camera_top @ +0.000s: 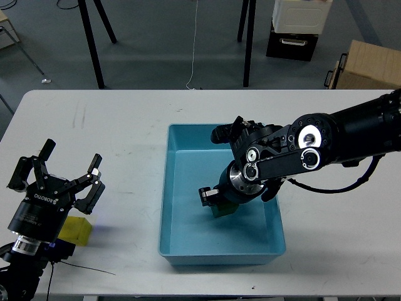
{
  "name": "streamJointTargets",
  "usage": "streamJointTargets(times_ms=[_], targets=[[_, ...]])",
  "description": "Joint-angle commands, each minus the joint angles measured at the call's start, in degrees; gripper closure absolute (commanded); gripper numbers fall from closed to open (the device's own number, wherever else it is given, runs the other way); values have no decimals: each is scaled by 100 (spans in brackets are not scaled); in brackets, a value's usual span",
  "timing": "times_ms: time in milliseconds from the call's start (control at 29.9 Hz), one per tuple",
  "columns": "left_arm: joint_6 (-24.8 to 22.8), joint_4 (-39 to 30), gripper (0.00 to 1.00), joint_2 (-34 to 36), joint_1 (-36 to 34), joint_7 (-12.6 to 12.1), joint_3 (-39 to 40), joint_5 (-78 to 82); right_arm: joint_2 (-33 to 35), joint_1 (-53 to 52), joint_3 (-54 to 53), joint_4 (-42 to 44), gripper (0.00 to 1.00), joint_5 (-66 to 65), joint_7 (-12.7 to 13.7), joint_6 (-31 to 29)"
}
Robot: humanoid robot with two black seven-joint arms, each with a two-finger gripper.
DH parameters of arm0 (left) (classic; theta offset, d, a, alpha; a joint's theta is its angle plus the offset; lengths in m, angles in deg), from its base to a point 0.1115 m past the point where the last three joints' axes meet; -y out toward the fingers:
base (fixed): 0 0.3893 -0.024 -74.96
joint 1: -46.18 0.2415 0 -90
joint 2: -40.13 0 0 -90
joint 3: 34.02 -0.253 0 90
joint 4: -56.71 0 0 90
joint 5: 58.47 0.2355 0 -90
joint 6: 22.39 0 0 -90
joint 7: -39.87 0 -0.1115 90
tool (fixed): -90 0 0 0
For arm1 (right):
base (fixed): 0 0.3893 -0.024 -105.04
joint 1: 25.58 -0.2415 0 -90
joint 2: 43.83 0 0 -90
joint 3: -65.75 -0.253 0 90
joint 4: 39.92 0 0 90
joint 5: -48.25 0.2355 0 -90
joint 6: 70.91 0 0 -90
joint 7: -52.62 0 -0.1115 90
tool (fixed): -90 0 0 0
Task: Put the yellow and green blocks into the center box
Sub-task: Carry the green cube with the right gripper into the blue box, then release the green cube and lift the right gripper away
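Observation:
The blue box [217,128] sits at the table's center. My right gripper [214,199] reaches down into the box near its front half and is letting go of the green block [221,210], which is low over the box floor and mostly hidden by the gripper. The yellow block [78,230] lies on the table at the front left. My left gripper [62,174] is open and empty, hovering well above the yellow block, partly covering it.
The white table [125,138] ends close in front of the box. Beyond the far edge stand black stand legs [93,44], a black and white crate [294,28] and a cardboard box [371,66].

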Motion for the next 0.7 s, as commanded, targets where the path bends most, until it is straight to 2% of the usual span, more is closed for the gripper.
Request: streamJointTargets(times_ms=[0,100,301,401,468,535,669], targets=[[0,23,0,-14,-54,-2,-1,69,-1,-33,-148,247,1,75,0,39],[0,23,0,-14,-63,-2,-1,69,60,-24,-525,721,1,504,9,-23],[0,23,0,-5,-89,-2,-1,78,824,177,-1887,1837,1,1743,-17,-93],[0,23,0,-5,-98,-2,-1,78,1307,511,-2686,2575,1,2298,-26,-557],[0,23,0,4,-98,-2,-1,78,1641,870,-3467,3041,1,2457,-78,-909],[0,23,0,13,-107,-2,-1,78,1984,1536,-4676,3332,1,2493,-315,-1156],[0,59,0,13,-133,-2,-1,130,2486,2865,-6895,3378,1,2493,-421,-1385]])
